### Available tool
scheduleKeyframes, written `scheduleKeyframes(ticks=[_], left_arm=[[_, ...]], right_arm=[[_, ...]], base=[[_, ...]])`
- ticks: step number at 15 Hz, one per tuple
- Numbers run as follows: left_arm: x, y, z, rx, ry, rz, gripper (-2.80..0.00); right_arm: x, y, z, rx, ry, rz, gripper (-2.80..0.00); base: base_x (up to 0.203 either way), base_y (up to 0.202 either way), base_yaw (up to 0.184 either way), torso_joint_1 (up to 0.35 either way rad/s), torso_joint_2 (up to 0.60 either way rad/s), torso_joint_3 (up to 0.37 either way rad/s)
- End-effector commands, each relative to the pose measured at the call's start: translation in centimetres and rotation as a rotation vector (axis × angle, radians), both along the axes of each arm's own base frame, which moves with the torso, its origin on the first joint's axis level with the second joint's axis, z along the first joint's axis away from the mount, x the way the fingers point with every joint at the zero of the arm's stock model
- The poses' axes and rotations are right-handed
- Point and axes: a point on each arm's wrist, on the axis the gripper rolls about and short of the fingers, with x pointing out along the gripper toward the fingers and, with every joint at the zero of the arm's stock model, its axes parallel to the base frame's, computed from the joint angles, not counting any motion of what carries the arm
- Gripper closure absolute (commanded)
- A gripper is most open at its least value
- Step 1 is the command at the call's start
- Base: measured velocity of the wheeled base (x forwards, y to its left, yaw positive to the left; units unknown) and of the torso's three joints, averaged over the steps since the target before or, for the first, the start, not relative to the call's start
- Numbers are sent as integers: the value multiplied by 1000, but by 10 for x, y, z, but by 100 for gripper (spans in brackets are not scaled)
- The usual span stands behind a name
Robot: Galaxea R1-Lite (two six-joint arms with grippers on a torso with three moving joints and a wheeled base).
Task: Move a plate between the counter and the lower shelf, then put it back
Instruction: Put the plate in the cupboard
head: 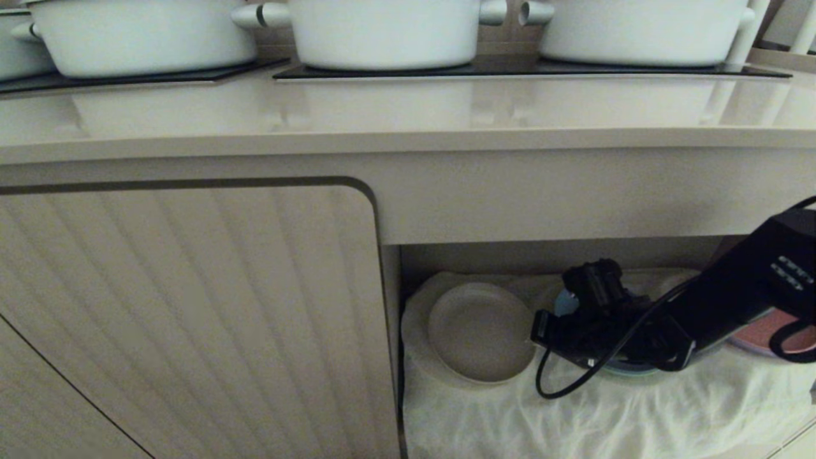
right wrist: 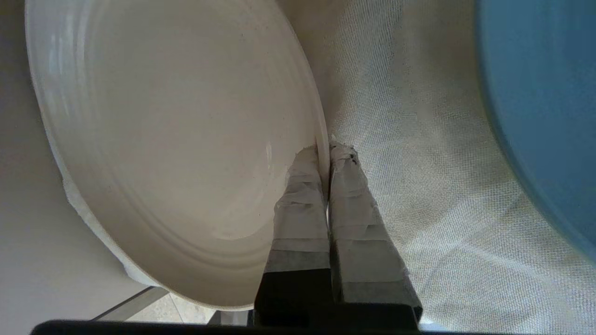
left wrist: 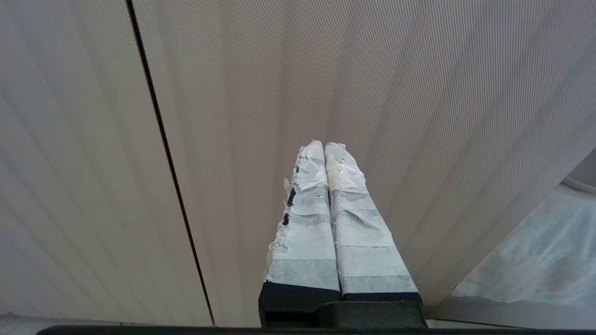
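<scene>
No legible text or labels.

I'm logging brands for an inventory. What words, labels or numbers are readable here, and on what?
None can be read. The pots, the plate, the counter and the cloth bear no text. Pale marks on the right arm's housing are too small to read.

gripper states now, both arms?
left gripper: closed, empty, parked facing the cabinet door.
right gripper: closed on the plate rim, in the lower shelf.
</scene>
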Motion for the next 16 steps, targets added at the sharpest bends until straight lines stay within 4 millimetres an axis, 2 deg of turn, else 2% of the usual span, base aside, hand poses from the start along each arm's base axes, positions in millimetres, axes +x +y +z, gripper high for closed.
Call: scheduleKeyframes(ticks=[1, 11, 12, 16], left_arm=[[0, 0, 0, -1, -2, 1, 0], [0, 0, 0, -2, -2, 1, 0], [0, 0, 0, -1, 0, 1, 0], [0, 0, 0, -1, 0, 1, 0]], right_arm=[[0, 1, 0, 2, -2, 1, 0], [-3, 3, -2, -3, 5, 12, 0], [-3, 2, -2, -3, 6, 12, -280], [-3, 3, -2, -5, 5, 13, -280]], base=[[0, 0, 0, 0, 0, 0], [0, 0, 0, 0, 0, 0], [0, 0, 0, 0, 0, 0], [0, 0, 0, 0, 0, 0]])
